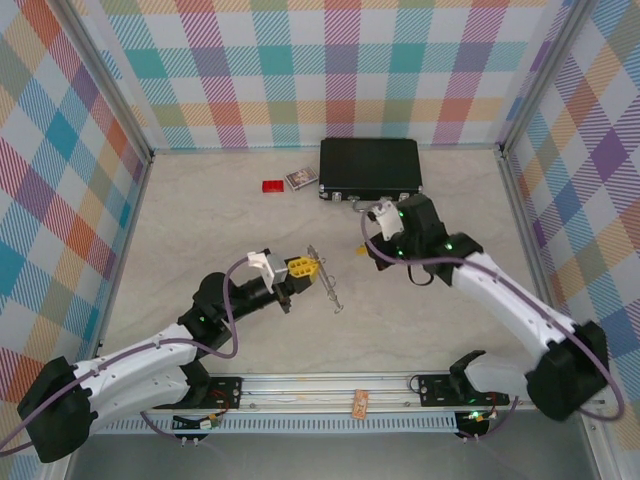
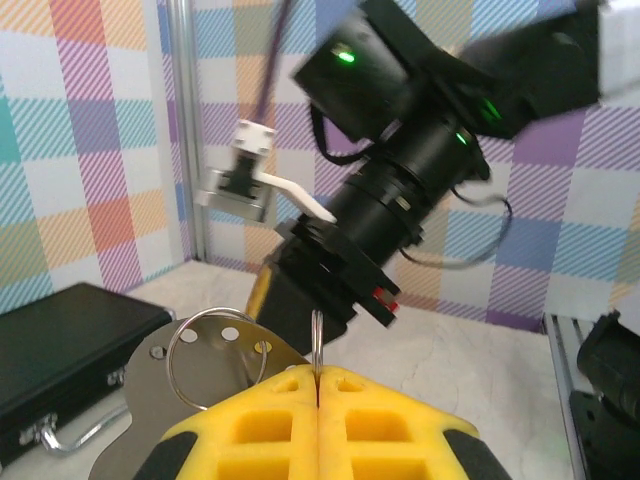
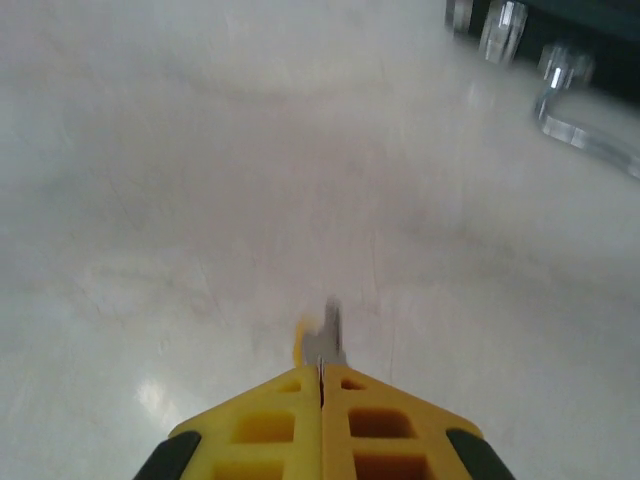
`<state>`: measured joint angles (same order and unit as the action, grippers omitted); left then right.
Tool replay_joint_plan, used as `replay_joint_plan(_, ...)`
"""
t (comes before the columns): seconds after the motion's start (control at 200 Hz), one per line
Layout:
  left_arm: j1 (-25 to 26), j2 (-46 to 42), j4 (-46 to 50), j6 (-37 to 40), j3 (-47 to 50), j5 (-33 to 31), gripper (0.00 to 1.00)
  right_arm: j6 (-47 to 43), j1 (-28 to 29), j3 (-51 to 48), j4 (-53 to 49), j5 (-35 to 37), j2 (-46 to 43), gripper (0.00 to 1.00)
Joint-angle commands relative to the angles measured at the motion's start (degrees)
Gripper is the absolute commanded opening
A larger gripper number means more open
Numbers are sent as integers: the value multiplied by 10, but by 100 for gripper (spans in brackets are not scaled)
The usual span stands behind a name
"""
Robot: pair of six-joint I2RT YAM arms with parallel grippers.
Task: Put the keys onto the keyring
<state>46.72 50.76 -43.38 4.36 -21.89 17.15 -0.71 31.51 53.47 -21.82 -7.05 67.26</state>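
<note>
My left gripper (image 1: 310,268) is shut on the keyring (image 1: 324,276), a thin grey loop held upright above the middle of the table. In the left wrist view the ring wire (image 2: 317,340) stands edge-on, pinched between the yellow fingertips (image 2: 350,395). A second wire ring (image 2: 205,360) and a silver plate with holes (image 2: 150,400) hang to its left. My right gripper (image 1: 368,250) hovers just right of the keyring, apart from it. It is shut on a small key (image 3: 326,335) with a grey blade and a yellow-orange head, which pokes out past the right fingertips (image 3: 350,385).
A black case (image 1: 370,168) with a silver handle (image 3: 585,135) lies at the back. A red block (image 1: 272,186) and a small printed box (image 1: 301,179) sit to its left. A tan tag (image 1: 360,403) rests on the front rail. Checked walls stand around the table.
</note>
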Motion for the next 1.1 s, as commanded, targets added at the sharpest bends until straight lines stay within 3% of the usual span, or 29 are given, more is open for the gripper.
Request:
replay_joint_plan(0.0, -6, 9, 3, -7, -43, 14, 0, 2, -2, -68, 198, -1, -63, 0)
replay_joint_plan(0.11, -6, 26, 23, 0, -72, 14, 0, 4, -3, -111, 264, 9, -117, 0)
replay_joint_plan(0.495, -6, 91, 168, 83, -192, 84, 0, -43, -3, -178, 307, -14, -260, 0)
replay_joint_plan(0.6, -6, 98, 183, 103, -207, 106, 0, -44, -2, -165, 292, -50, -265, 0)
replay_joint_plan(0.72, -5, 92, 169, 134, -197, 132, 0, -118, -2, -165, 297, -143, -267, 0)
replay_joint_plan(0.98, -5, 79, 161, 164, -180, 145, 0, -170, -2, -130, 267, -234, -234, 0)
replay_joint_plan(1.095, -5, 83, 151, 180, -171, 135, 0, -189, -2, -112, 249, -237, -228, 0)
